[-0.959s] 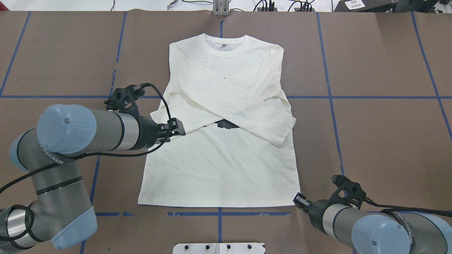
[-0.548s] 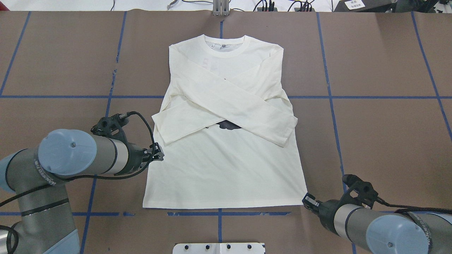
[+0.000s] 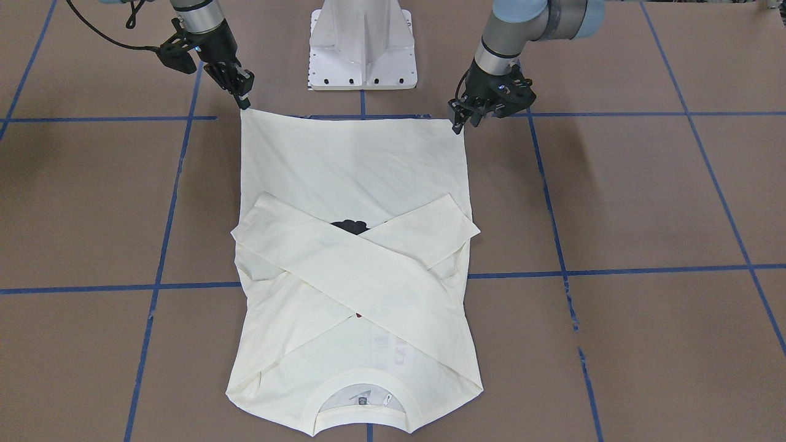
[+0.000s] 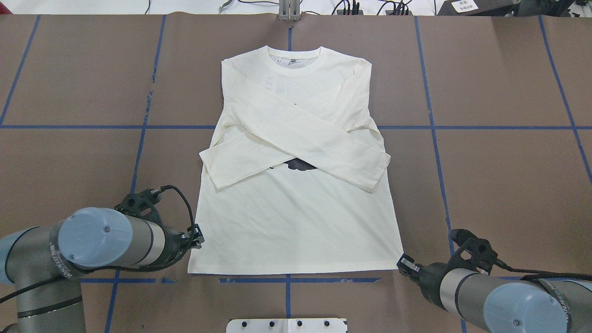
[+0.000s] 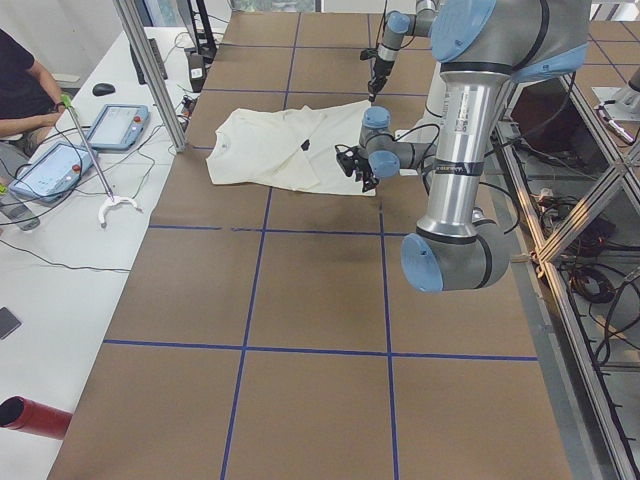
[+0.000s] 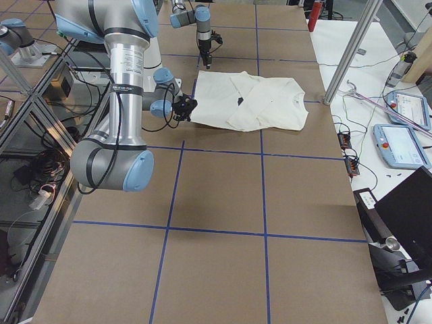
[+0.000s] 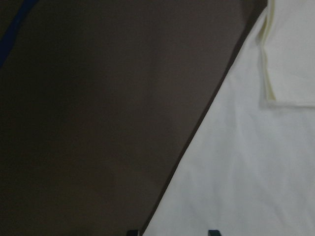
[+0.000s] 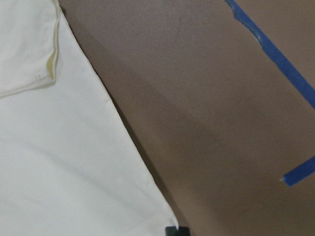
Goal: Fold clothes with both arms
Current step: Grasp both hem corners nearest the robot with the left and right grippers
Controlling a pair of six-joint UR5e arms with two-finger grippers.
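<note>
The cream-white shirt [image 4: 296,226] lies flat on the brown table with its collar far from me. Both sleeves are crossed over the chest and a bit of black print [image 4: 298,164] peeks out under them. My left gripper [image 4: 199,235] is open, low beside the shirt's left edge just above the hem corner. In the left wrist view that edge runs between its two fingertips [image 7: 212,232]. My right gripper [image 4: 403,263] is shut on the hem's right corner [image 8: 170,219]. In the front-facing view both grippers sit at the hem corners: the left gripper [image 3: 459,121] and the right gripper [image 3: 244,101].
The white pedestal base [image 3: 362,55] stands just behind the hem. Blue tape lines [image 4: 430,127] grid the brown table. A side table with tablets [image 5: 115,125] and a seated person [image 5: 20,90] runs along the far side.
My left gripper let go of the sleeve cuff, which now lies across the chest, and drew back to the hem's left corner. My right gripper shifted slightly right, and the hem shifted with it.
</note>
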